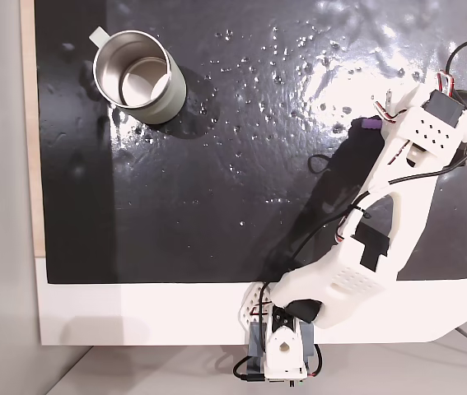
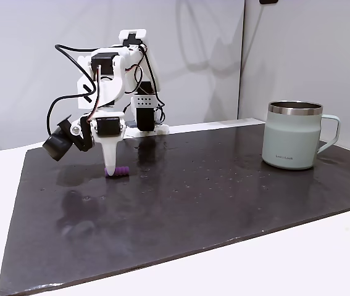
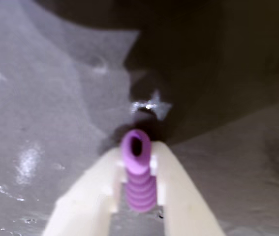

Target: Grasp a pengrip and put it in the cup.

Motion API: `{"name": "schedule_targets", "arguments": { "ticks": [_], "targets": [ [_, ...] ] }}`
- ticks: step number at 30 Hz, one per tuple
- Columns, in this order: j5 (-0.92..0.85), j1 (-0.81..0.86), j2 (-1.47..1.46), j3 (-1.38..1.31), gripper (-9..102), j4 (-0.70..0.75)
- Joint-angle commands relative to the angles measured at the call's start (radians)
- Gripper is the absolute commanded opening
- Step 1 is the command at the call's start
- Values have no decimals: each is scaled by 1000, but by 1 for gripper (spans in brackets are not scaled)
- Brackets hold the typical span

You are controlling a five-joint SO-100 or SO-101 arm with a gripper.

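1. My jaws (image 3: 138, 196) sit low on the dark surface (image 2: 224, 203), one pale finger on each side of the purple pengrip (image 3: 138, 172) — closed in on its ribbed sides, with no gap showing in the wrist view.
2. The pengrip's long axis runs straight between my fingers, open end pointing away from the wrist camera, so the squeeze falls across its width.
3. In a fixed view from the side, the pengrip (image 2: 118, 171) lies flat on the surface at my fingertip, not lifted.
4. The cup (image 1: 138, 76) stands upright at the far left corner in the fixed view from above, well apart from the pengrip (image 1: 371, 123) at the right — a long carry across the mat, by my judgement.
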Motion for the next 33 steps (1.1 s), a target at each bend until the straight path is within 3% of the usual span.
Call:
{"name": "schedule_targets", "arguments": {
  "ticks": [1, 21, 33],
  "targets": [
    [2, -8, 17, -57, 0, -6],
    [23, -18, 641, -192, 0, 273],
    [155, -241, 713, -158, 0, 282]
  ]
}}
